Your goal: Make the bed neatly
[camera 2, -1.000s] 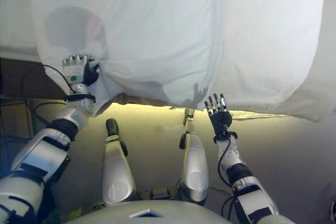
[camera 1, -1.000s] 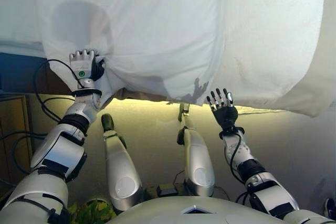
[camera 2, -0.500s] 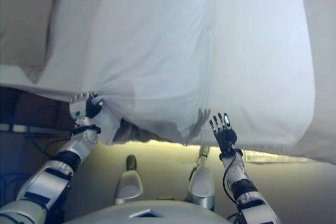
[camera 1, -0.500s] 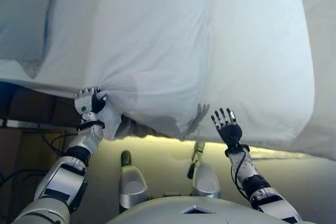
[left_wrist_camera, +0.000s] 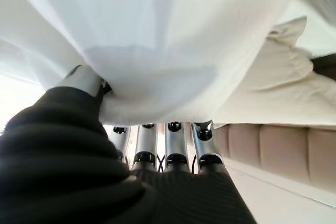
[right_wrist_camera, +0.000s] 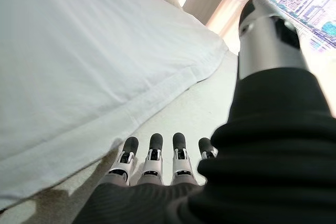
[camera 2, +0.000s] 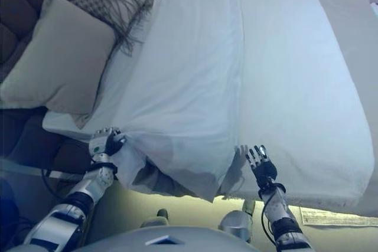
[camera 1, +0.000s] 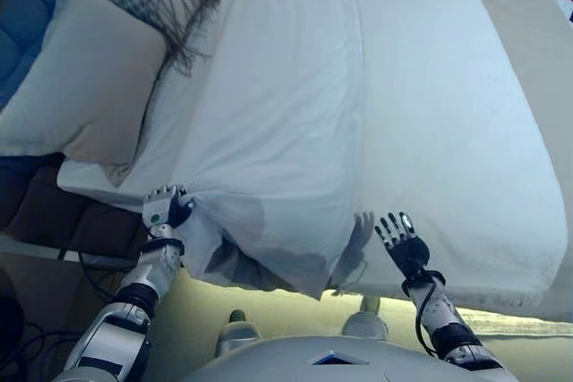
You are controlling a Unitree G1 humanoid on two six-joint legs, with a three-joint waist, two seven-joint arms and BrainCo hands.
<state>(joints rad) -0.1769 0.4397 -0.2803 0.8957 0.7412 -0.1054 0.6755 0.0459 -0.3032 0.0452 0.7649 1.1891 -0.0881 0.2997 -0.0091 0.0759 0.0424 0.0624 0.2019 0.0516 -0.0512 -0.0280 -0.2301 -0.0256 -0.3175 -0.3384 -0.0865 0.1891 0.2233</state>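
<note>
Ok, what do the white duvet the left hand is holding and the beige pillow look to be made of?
White duvet: looks like thin matte woven cotton; it bunches into soft creases where the left hand grips it and shows a stitched hem. Beige pillow: matte woven fabric cover over soft filling, judging by its puffed shape. The exact fibre cannot be told.

Smooth matt white cloth duvet (camera 1: 376, 105), beige fabric pillow (camera 1: 85, 87)

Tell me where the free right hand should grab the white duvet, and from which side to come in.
Take the duvet at its near hanging edge, just left of the open right hand, coming from the bedside below. That hem droops free off the mattress there, while the left hand already bunches the other corner, so probably a matching grip.
</note>
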